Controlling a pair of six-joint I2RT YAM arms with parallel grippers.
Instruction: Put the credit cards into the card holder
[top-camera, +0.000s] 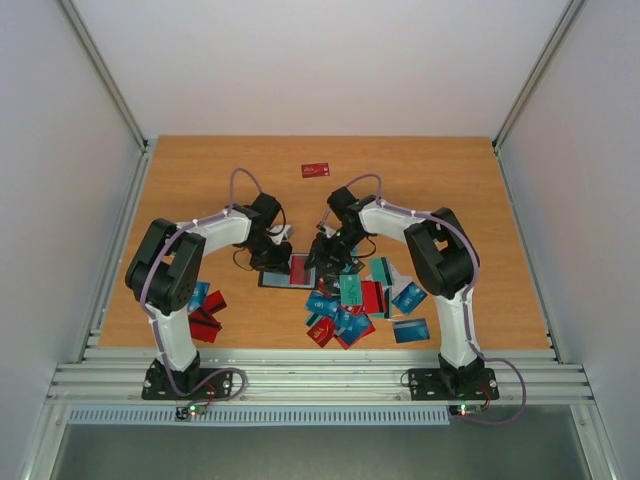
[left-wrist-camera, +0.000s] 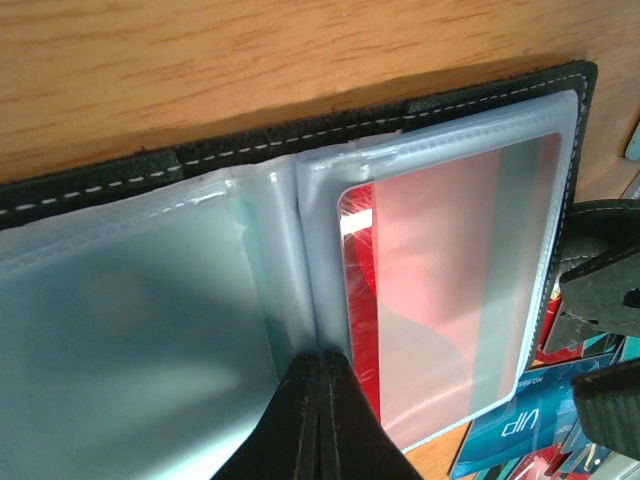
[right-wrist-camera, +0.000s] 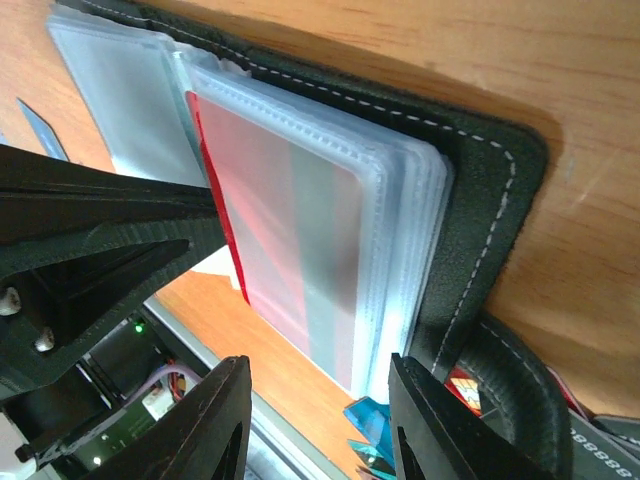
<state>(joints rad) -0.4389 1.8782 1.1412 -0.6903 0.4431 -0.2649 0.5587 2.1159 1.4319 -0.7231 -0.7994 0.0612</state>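
Wooden counter (top-camera: 200, 170) holds your open black card holder (right-wrist-camera: 480, 200), red plastic card (left-wrist-camera: 420, 280) sleeved inside; left hand (left-wrist-camera: 320, 365) shut at its fold, right hand (right-wrist-camera: 318, 400) open.

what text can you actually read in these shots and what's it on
"VIP": on a blue card beside the card holder, upside down in the left wrist view.
"8888": digits on a card at the right wrist view's edge, cut off.
Smaller print on the blue card: too blurred to read.
Cards in the top view, including the lone red card: too small to read.
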